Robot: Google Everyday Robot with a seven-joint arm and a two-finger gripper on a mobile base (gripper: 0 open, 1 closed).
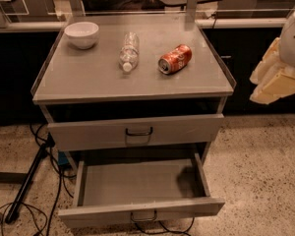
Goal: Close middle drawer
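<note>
The grey metal cabinet (132,77) stands in the middle of the view. Its top drawer (88,132) has a dark loop handle and sits nearly pushed in. Below it the middle drawer (137,183) is pulled far out and is empty inside; its low front (98,213) with a small loop handle (143,216) faces me at the bottom edge. The lowest drawer is hidden beneath it. My gripper (278,77), cream-coloured, hangs at the right edge of the view, to the right of the cabinet top and well above the open drawer, touching nothing.
On the cabinet top lie a white bowl (82,34), a clear plastic bottle (129,51) on its side and an orange soda can (175,59) on its side. Black cables and a stand leg (27,181) lie on the speckled floor at the left. A dark counter runs behind.
</note>
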